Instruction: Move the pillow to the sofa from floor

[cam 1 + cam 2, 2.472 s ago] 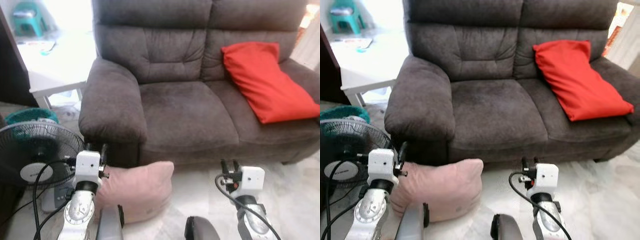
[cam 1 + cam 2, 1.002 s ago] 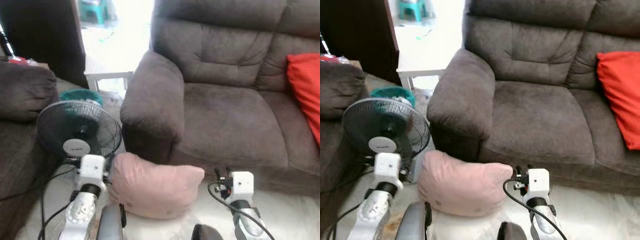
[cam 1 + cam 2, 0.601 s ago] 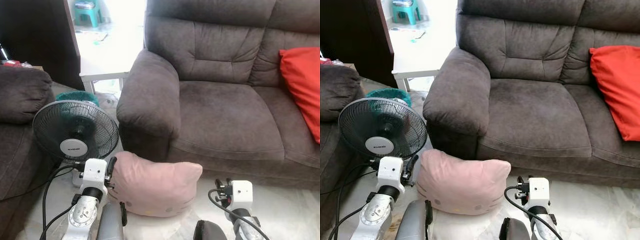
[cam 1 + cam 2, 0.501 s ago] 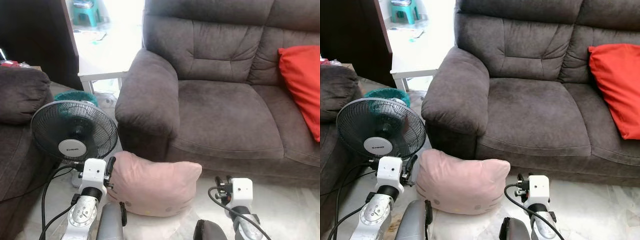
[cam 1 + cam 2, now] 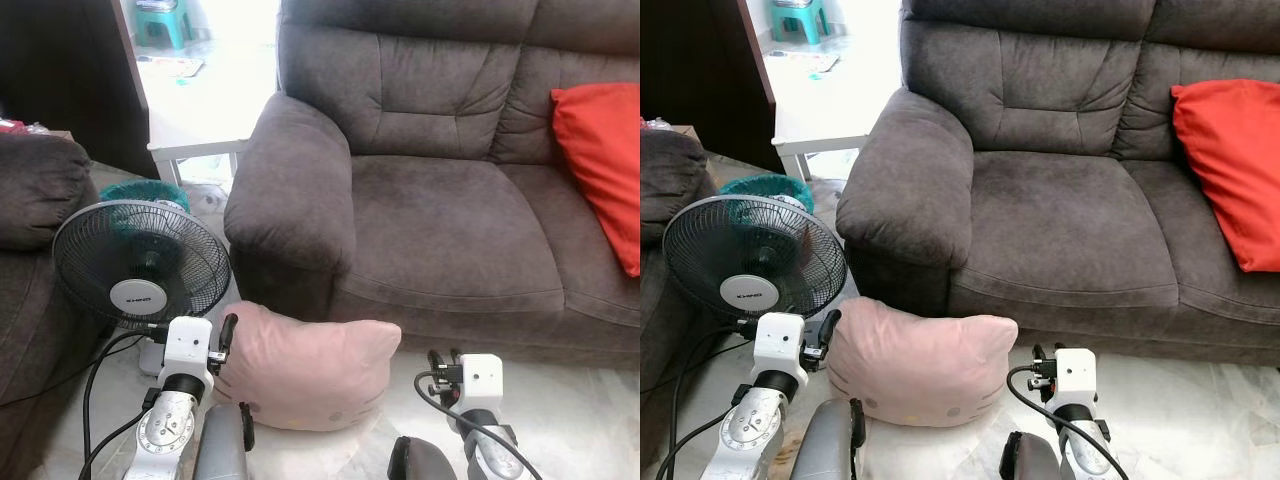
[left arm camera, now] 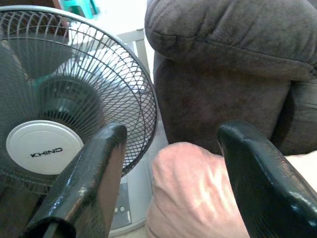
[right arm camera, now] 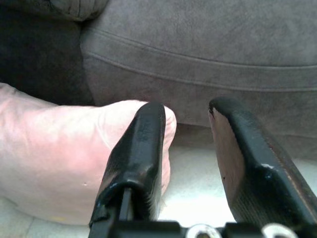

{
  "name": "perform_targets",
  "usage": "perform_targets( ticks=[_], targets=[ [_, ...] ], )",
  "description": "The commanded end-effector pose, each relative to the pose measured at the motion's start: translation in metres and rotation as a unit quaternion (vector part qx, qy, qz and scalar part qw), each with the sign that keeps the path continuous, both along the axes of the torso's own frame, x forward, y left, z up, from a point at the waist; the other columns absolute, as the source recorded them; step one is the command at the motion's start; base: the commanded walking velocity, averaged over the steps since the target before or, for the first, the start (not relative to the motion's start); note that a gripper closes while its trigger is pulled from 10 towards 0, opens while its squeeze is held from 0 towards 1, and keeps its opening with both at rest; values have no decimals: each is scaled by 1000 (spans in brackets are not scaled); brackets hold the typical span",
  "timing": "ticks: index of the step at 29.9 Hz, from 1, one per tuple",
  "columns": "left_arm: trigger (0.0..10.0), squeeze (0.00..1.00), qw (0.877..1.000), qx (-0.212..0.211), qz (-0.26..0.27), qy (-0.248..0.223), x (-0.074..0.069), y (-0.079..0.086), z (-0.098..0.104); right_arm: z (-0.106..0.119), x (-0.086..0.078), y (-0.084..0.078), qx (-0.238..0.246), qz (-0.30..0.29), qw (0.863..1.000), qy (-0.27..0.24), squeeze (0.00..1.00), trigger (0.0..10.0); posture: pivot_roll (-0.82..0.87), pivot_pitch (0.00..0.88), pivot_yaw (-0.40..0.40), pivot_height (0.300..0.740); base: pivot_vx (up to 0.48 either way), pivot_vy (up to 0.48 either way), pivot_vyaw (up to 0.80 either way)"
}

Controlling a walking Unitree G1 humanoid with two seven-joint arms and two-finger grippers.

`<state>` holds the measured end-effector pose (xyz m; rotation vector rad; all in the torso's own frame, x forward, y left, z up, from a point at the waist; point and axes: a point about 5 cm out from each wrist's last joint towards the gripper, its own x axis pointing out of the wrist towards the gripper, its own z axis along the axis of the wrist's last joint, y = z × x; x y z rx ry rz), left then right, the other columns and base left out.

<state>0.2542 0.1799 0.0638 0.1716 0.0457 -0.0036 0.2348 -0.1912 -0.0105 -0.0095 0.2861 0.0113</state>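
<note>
A pale pink pillow (image 5: 305, 375) with a cat-face print lies on the floor against the front of the dark grey sofa (image 5: 450, 215), below its left armrest. My left gripper (image 5: 227, 328) is low at the pillow's left edge and is open; in the left wrist view the pillow (image 6: 198, 193) lies just beyond the gap of the left gripper (image 6: 171, 131). My right gripper (image 5: 443, 358) hangs open just right of the pillow. In the right wrist view the pillow's corner (image 7: 74, 153) sits behind one finger (image 7: 141, 148).
A red pillow (image 5: 600, 170) leans on the sofa's right seat. A standing fan (image 5: 140, 265) with trailing cables is close beside my left arm. Behind it are a teal basket (image 5: 145, 190), a white low table (image 5: 200, 148) and another dark seat (image 5: 35, 190) at far left.
The whole picture has shifted as the camera moved; the sofa and fan sit slightly higher. Both grippers stay low on either side of the pillow, which has not moved.
</note>
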Motion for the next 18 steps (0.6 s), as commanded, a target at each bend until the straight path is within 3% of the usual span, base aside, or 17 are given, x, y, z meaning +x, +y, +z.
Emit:
perform_targets(
  ticks=[1, 18],
  targets=[
    [10000, 0, 1000, -6, 3, -4, 0, 0, 2, -1, 0, -5, -4, -4, 1000, 1, 0, 10000, 141, 10, -82, 543, 0, 0, 0],
    [10000, 0, 1000, -7, 8, -3, 1, 2, 2, 0, 2, 0, -4, 7, 1000, -3, 0, 10000, 143, 10, -81, 543, 263, 0, 0]
  ],
)
